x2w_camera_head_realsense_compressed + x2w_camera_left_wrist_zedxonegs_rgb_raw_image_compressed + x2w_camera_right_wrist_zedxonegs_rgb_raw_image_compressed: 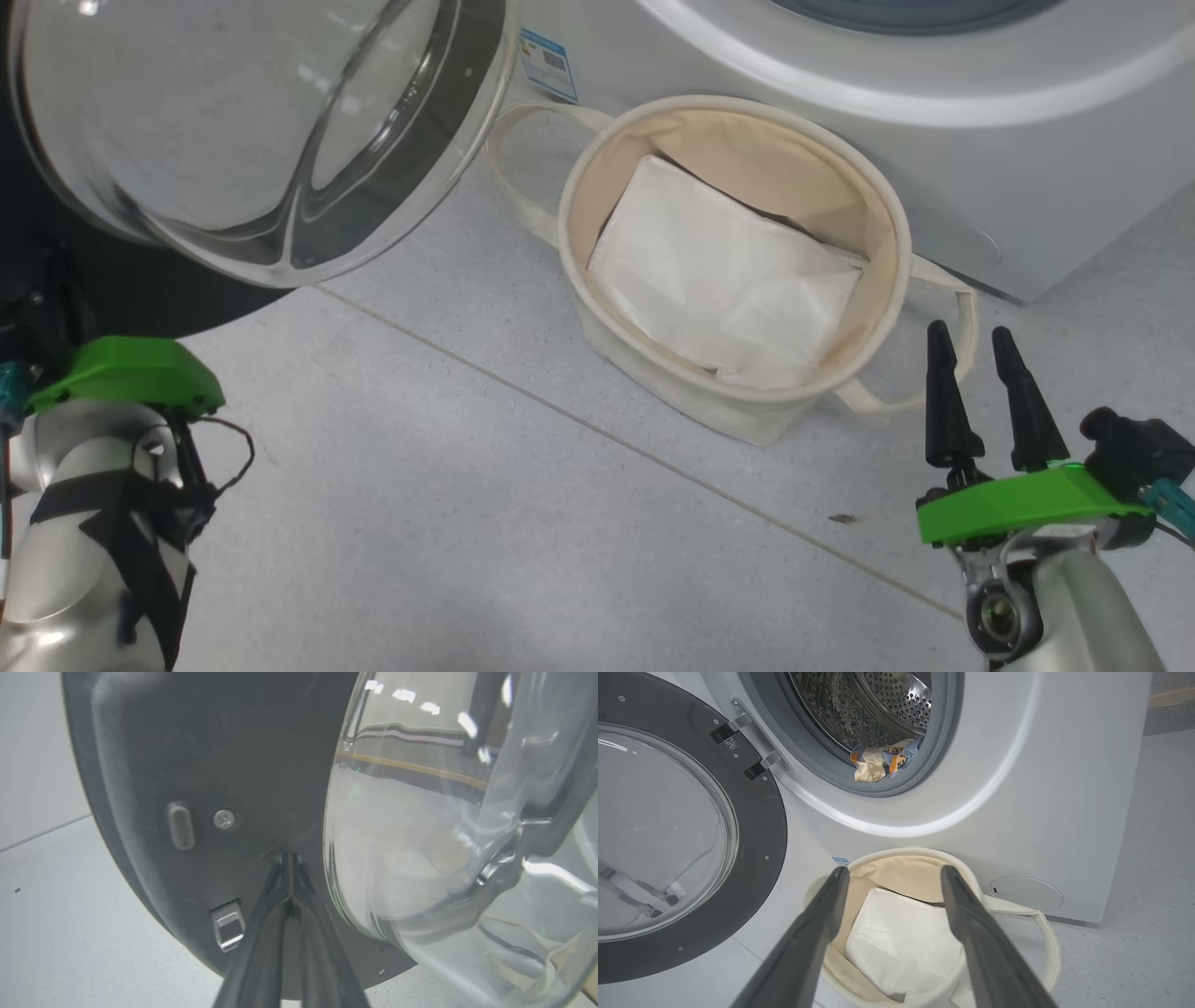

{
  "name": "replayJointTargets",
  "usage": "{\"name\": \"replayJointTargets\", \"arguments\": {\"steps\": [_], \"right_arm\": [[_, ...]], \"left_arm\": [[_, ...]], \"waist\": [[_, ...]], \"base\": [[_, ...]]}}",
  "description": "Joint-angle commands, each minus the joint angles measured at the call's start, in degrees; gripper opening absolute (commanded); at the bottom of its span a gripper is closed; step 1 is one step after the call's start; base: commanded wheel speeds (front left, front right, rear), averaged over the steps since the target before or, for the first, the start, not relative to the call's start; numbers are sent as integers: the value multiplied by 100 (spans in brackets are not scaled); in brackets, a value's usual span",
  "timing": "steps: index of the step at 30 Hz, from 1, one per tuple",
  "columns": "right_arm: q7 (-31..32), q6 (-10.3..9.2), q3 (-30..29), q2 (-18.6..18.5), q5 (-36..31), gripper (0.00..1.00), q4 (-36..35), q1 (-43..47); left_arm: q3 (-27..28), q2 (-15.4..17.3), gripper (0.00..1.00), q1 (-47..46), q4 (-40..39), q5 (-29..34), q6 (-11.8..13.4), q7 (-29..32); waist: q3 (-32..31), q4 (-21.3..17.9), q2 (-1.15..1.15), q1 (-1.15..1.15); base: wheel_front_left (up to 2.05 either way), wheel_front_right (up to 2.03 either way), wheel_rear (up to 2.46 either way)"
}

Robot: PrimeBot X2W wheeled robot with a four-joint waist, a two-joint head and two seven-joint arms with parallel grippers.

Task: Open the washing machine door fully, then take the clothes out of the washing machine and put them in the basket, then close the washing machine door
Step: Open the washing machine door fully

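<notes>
Your left tool (289, 856) is closed, empty, tips at the door (187, 765) rim. Right tool (969, 329) stands apart near the basket (653, 369) — clothes (882, 760) lie in the drum (896, 695).

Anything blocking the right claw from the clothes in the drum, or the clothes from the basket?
Nothing visible. The washing machine door is swung aside, so the porthole is clear between the open right claw and the clothes. The basket below stands open, a white sheet lying inside.
</notes>
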Motion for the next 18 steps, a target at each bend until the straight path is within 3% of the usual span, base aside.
{"name": "replayJointTargets", "arguments": {"steps": [1, 9, 18], "right_arm": [[-71, 1, 143, -2, -43, 100, -200, -85], [-71, 1, 176, 7, 51, 100, -130, -59], [-71, 1, 218, 14, 392, 100, 21, 225]], "left_arm": [[287, 277, 0, -148, -116, 81, 51, -68], [430, -153, 0, 235, -428, 684, -186, -68], [72, -571, 0, 976, -1070, 1274, -412, -68]], "waist": [[23, -25, 0, -1], [-325, -164, 0, -1], [-1232, -419, 0, -1]], "base": [[0, 0, 0], [0, 0, 0], [0, 0, 0]]}}
